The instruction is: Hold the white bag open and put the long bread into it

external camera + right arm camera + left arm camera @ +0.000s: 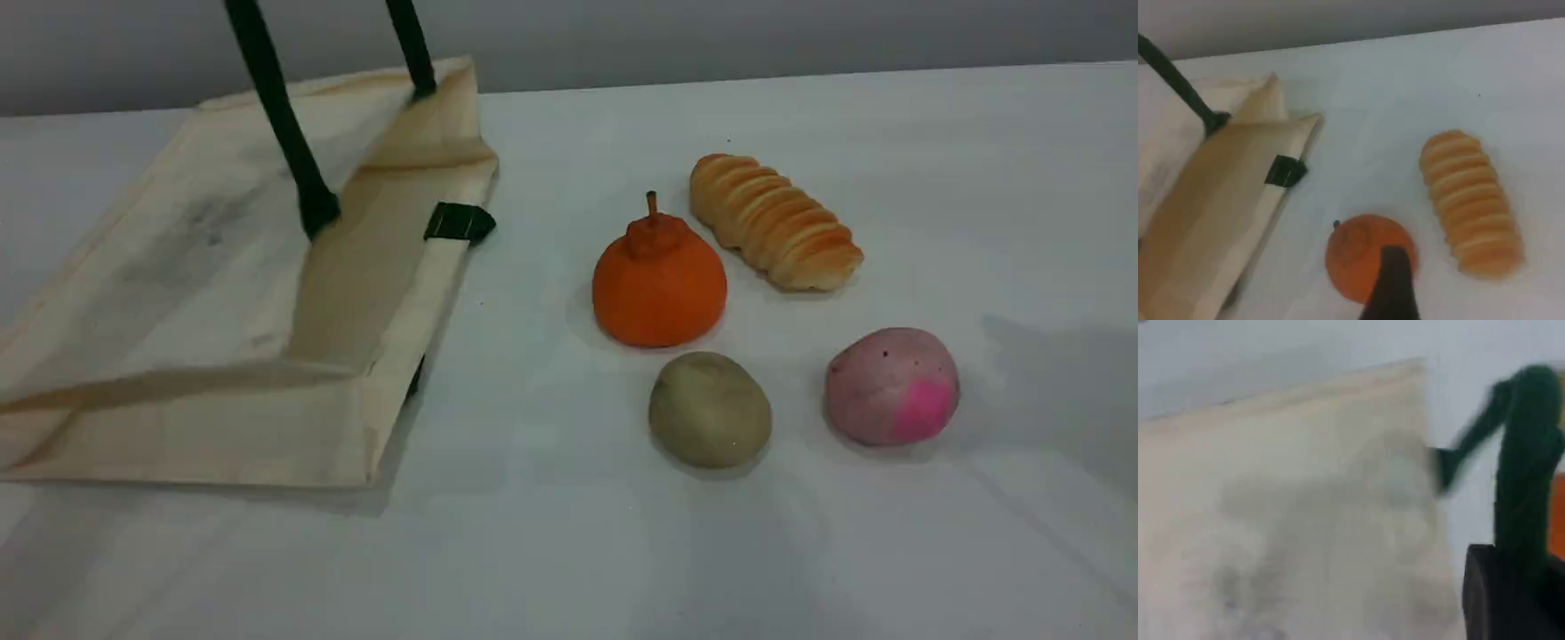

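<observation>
The white bag (204,293) lies on the table at the left, its mouth facing right and lifted partly open. Its dark green handle (284,124) is pulled taut upward, out of the scene view's top edge. In the blurred left wrist view my left gripper (1511,587) is shut on that handle (1528,453), above the bag's cloth (1305,507). The long bread (773,220) lies on the table right of the bag, untouched. My right gripper (1391,293) hovers shut and empty over the orange fruit (1361,257), with the long bread (1469,200) to its right and the bag (1211,200) to its left.
An orange fruit with a stem (658,280) sits between the bag and the bread. In front of it lie a beige potato-like lump (709,409) and a pink lump (892,385). A green strap tab (460,221) sticks out at the bag's rim.
</observation>
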You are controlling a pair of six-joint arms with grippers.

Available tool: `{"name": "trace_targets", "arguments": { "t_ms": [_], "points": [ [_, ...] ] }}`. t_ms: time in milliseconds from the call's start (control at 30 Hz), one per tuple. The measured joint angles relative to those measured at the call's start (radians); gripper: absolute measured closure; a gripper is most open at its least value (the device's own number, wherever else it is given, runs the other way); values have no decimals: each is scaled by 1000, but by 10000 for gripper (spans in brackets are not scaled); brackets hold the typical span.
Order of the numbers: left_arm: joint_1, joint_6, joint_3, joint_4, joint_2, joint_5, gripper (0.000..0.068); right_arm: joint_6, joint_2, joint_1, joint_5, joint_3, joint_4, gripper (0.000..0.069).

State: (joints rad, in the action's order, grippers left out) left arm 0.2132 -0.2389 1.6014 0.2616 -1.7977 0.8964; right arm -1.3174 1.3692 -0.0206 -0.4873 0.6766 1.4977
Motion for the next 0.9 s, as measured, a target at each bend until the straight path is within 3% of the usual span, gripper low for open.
{"name": "trace_targets", "arguments": {
  "t_ms": [267, 433, 667, 900],
  "points": [
    [82, -1, 28, -4, 165, 118, 585, -31, 46, 0, -18, 0, 38, 148],
    [81, -1, 28, -18, 261, 173, 585, -96, 141, 0, -92, 0, 100, 148],
    [81, 66, 28, -147, 299, 230, 585, -208, 191, 0, -160, 0, 183, 148],
    [81, 65, 27, -180, 329, 230, 585, -254, 200, 0, -67, 0, 253, 148]
  ]
}}
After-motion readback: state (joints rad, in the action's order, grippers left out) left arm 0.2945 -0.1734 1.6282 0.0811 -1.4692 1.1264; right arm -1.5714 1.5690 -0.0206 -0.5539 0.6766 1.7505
